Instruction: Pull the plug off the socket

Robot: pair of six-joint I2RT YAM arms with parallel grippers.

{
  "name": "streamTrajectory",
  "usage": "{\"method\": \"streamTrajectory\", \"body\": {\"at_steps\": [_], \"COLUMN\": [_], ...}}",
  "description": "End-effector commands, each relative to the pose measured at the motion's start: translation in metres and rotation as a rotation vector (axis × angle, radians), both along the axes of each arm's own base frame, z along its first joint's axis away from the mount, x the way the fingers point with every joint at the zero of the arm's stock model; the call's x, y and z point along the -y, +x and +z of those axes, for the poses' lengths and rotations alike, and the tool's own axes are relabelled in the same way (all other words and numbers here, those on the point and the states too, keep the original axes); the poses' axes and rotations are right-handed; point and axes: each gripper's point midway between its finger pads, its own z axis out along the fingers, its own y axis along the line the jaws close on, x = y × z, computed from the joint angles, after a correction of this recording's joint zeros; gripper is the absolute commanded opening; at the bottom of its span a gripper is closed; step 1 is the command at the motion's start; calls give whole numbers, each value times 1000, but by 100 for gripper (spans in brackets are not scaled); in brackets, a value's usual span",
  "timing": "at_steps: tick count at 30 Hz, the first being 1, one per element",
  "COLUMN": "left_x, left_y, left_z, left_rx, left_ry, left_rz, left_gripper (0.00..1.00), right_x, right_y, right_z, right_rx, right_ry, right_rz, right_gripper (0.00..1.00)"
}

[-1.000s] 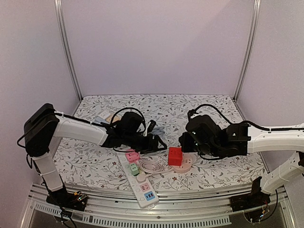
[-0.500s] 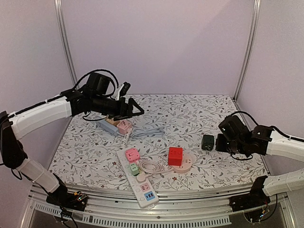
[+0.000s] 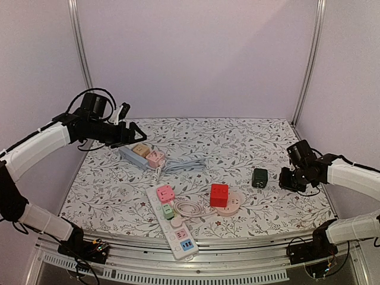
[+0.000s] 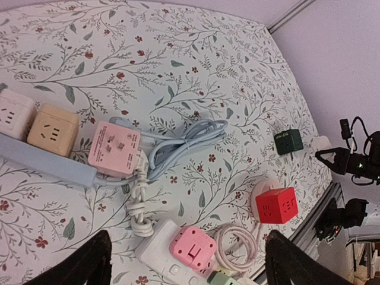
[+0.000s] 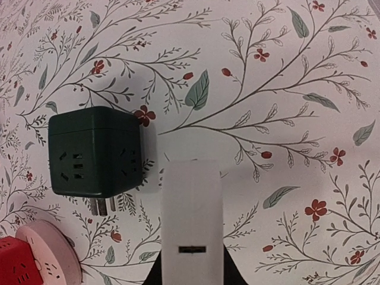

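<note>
A dark green cube plug (image 3: 259,177) lies loose on the floral table, its prongs showing in the right wrist view (image 5: 95,152). My right gripper (image 3: 285,178) hovers just right of it, shut on a white block with a small slot (image 5: 191,219). A red cube (image 3: 219,194) sits plugged on a round pink socket (image 3: 233,206). My left gripper (image 3: 132,132) hangs open high over the back left, nothing between its fingers (image 4: 89,264). Below it sits a pink cube (image 4: 192,248) on the white power strip (image 3: 178,233).
A blue-grey strip (image 3: 126,154) at the back left carries a beige cube (image 3: 141,150) and a pink cube (image 3: 155,158), with a coiled blue cable (image 3: 187,164) beside it. A small green plug (image 3: 168,210) and a pink cable coil (image 3: 189,208) sit by the white strip.
My left arm rose from the table's middle to the back left and its jaws widened. My right arm drew back to the right; the dark green cube now lies on the table.
</note>
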Motion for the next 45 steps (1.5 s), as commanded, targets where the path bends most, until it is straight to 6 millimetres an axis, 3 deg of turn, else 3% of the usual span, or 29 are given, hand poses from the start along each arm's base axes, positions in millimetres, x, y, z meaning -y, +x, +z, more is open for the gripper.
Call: {"method": "streamTrajectory", "body": {"at_steps": [1, 7, 21, 26, 39, 45], "left_x": [-18, -17, -22, -24, -25, -24], "left_y": [-2, -3, -4, -3, -4, -4], "left_z": [-23, -22, -26, -27, -30, -30], "left_rx": [-5, -12, -12, -12, -19, -21], "left_ry": [100, 93, 119, 132, 135, 135], "left_rz": [22, 21, 39, 47, 49, 47], "left_gripper": [88, 88, 88, 88, 88, 88], "right_x": [-15, -15, -11, -15, -14, -11], "right_y": [18, 31, 48, 48, 42, 34], "right_z": [0, -16, -30, -33, -46, -37], "right_rx": [-4, -31, 5, 18, -15, 3], "right_ry": [54, 19, -35, -16, -8, 8], "right_rz": [74, 77, 68, 91, 76, 59], "right_gripper": [0, 2, 14, 21, 26, 39]}}
